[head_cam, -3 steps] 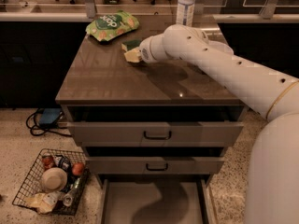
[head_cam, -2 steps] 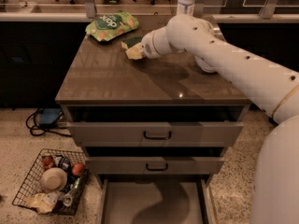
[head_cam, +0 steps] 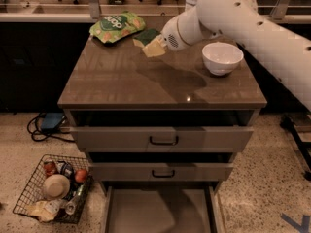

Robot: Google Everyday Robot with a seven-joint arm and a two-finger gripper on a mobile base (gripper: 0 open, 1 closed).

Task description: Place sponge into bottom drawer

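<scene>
Gripper (head_cam: 161, 41) is holding the sponge (head_cam: 146, 37) near the back edge of the worktop (head_cam: 121, 81), roughly midway along it, with the arm reaching in over the right edge. It's clamped on the sponge. Sponge is held tilted off the worktop, green scrub face up and yellow foam facing the front edge, just beside the green snack bag (head_cam: 116, 27) at the back-left corner. White bowl (head_cam: 222, 57) is sitting near the right edge, apart from both. I'm expecting the sponge to handle light, soft, grippy, not fragile. Foam squashes, so I'm favouring a pinch across the short sides, mid-length. Bottom drawer (head_cam: 146, 212) is standing open below the front edge.
</scene>
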